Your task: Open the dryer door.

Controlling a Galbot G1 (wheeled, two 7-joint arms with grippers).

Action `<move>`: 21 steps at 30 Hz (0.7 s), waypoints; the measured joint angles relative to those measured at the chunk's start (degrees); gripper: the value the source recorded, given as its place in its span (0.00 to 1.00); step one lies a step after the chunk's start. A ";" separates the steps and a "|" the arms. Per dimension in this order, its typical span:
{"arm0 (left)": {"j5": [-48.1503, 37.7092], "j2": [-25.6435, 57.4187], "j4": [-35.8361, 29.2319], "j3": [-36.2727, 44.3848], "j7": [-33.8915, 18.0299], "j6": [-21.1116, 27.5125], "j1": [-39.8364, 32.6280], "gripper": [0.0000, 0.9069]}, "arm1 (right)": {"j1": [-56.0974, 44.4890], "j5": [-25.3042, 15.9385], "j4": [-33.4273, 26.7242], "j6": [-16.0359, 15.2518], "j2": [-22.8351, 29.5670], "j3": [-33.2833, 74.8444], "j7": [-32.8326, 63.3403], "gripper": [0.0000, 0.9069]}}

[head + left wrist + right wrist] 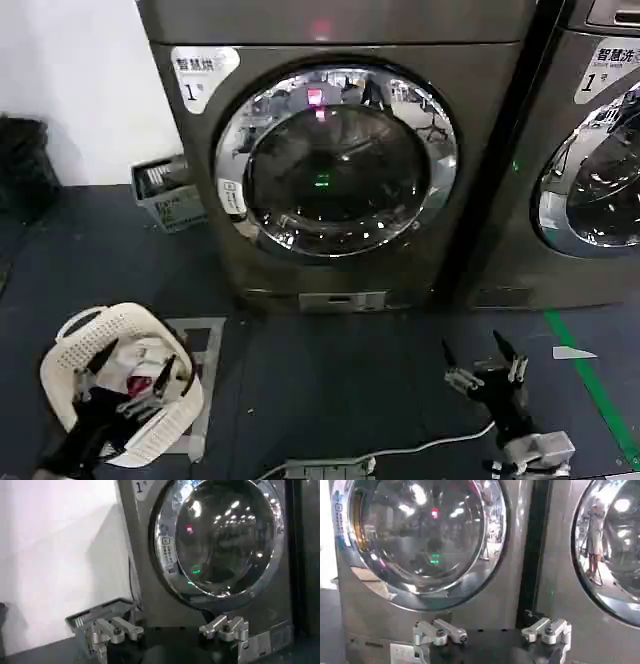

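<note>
the dryer door (337, 160) sits closed on the front of the far centre machine. the left pincer (130, 385) hangs spread, near left above a white basket (75, 375). the right pincer (485, 362) hangs spread, near right above the floor.

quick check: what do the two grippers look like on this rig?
Both match: two slim black fingers on silver metal knuckle links, mounted on a black wrist. In the head view the right gripper shows silver brackets at the finger bases and a light grey block farther down the arm. The left gripper has the same black fingers and silver links. Wrist views show rounded silver links with dark pivot screws.
</note>
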 joint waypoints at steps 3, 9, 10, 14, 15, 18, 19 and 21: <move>-0.11 0.57 -0.08 0.41 0.17 -0.19 -0.43 1.00 | 5.79 3.59 -1.67 -1.51 -5.87 -2.63 -0.18 1.00; -0.02 1.21 -0.77 1.13 -0.19 0.49 -0.87 1.00 | 17.03 7.12 -5.66 -4.35 -15.19 -10.42 -0.05 1.00; 0.02 1.39 -1.01 1.11 -0.17 0.67 -0.97 1.00 | 19.17 7.36 -6.57 -4.73 -16.33 -12.11 -0.20 1.00; 1.29 1.27 -1.60 1.53 -0.14 0.92 -1.20 1.00 | 28.85 9.39 -11.31 -4.65 -18.42 -19.98 -4.15 1.00; 1.62 1.16 -1.60 1.70 -0.14 0.84 -1.22 1.00 | 31.26 9.56 -12.67 -4.53 -18.49 -21.79 -4.81 1.00; 1.99 1.47 -1.56 2.28 -0.33 0.74 -0.93 1.00 | 37.72 9.73 -16.72 -3.40 -18.41 -26.56 -6.48 1.00; 1.70 1.61 -1.74 2.42 -0.77 1.01 -0.92 1.00 | 39.92 9.59 -18.35 -2.88 -18.16 -28.22 -6.70 1.00; 2.19 1.51 -1.88 2.78 -1.08 1.00 -0.82 1.00 | 43.68 9.51 -21.08 -2.71 -17.74 -30.89 -7.30 1.00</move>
